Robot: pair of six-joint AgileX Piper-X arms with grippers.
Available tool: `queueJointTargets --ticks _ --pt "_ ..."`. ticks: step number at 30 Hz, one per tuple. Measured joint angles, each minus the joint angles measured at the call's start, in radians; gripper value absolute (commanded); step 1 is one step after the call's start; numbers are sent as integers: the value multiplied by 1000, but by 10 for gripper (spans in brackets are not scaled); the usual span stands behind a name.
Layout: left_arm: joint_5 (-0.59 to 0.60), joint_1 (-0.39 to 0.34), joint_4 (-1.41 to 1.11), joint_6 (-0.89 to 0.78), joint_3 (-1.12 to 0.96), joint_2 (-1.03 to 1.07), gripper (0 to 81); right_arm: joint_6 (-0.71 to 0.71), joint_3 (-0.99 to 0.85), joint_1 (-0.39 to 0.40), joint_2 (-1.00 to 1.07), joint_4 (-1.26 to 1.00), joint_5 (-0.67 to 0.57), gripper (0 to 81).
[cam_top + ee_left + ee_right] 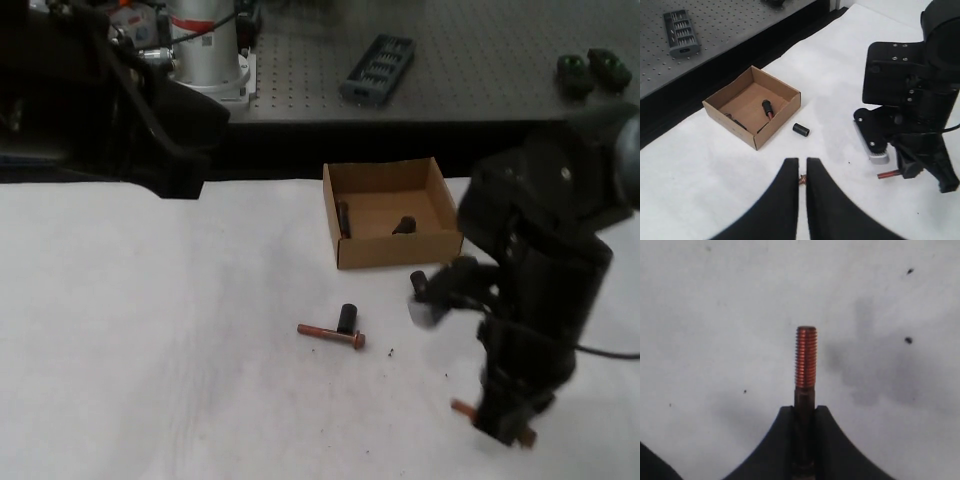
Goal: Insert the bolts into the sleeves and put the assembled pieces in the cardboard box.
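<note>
Pinched shut, the right claw (804, 411) gripped a copper-coloured threaded bolt (806, 360) by its smooth shank. The ridged thread jutted clear of the black fingertips. In the high view this bolt (462, 407) lay roughly level just above the white cloth (150, 350) on the counter, with an end poking out on each side of the claw.

A second copper bolt (330, 335) lay flat on the cloth, its long axis running across the counter and its hexagonal head at the right arm's end. A short black cylindrical sleeve (347, 318) lay just beside that head. Beyond them stood a brown open-topped cardboard box (400, 250) holding two dark pieces (767, 106).

Higher up, the left claw (802, 165) had its curved black fingers pressed nearly together, with only a thin slit between them.
</note>
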Motion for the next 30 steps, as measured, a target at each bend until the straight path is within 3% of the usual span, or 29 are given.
queueJointTargets --ticks 3,10,16,20,24,26,30 --pt "0 0 0 21 0 0 44 -103 54 7 -33 0 -15 64" --pt "0 0 0 34 0 0 44 -292 84 20 -109 -45 -104 241" --pt "0 0 0 40 0 0 44 -380 84 20 -132 -122 -104 251" --pt "0 0 0 42 0 0 44 -128 84 20 -148 -118 -121 251" --pt "0 0 0 61 0 0 44 146 84 20 -153 -98 -273 250" --pt "5 0 5 124 0 0 44 204 84 20 -158 -113 -392 231" --pt "84 -2 91 270 0 44 44 253 84 11 -216 -191 -504 140"
